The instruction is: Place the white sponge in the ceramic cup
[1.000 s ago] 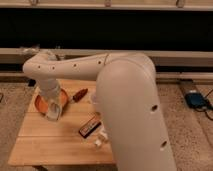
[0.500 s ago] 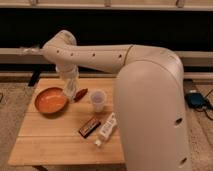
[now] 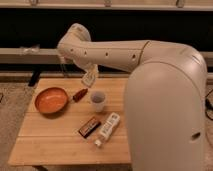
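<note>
The ceramic cup (image 3: 97, 101) stands upright near the middle of the wooden table (image 3: 60, 145), small and pale. My gripper (image 3: 89, 78) hangs above the back part of the table, a little behind and left of the cup and higher than it. Something pale shows at the gripper's tip, but I cannot tell whether it is the white sponge. No white sponge lies in the open on the table.
An orange bowl (image 3: 51, 100) sits at the left. A small red-brown object (image 3: 80, 94) lies between bowl and cup. A dark bar (image 3: 89, 126) and a white plastic bottle (image 3: 107, 127) lie in front of the cup. My large arm covers the table's right side.
My gripper has swung right, from over the orange bowl to the back of the table near the cup. The things on the table have not moved.
</note>
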`<act>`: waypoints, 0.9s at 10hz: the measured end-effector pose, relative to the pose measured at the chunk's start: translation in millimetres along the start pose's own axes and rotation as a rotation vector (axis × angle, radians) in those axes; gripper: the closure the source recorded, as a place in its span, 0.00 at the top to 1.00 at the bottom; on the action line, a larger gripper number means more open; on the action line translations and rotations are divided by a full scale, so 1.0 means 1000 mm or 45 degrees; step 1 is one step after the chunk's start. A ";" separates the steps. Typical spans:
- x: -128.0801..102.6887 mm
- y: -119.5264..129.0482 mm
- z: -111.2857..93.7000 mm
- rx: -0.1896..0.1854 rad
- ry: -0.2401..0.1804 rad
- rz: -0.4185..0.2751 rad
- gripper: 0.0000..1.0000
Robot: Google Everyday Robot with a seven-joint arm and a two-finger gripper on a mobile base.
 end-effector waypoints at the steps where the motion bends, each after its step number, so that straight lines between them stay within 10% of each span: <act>1: 0.002 0.015 0.005 -0.035 0.021 0.042 0.00; 9: -0.053 0.039 0.062 -0.212 0.099 0.069 0.00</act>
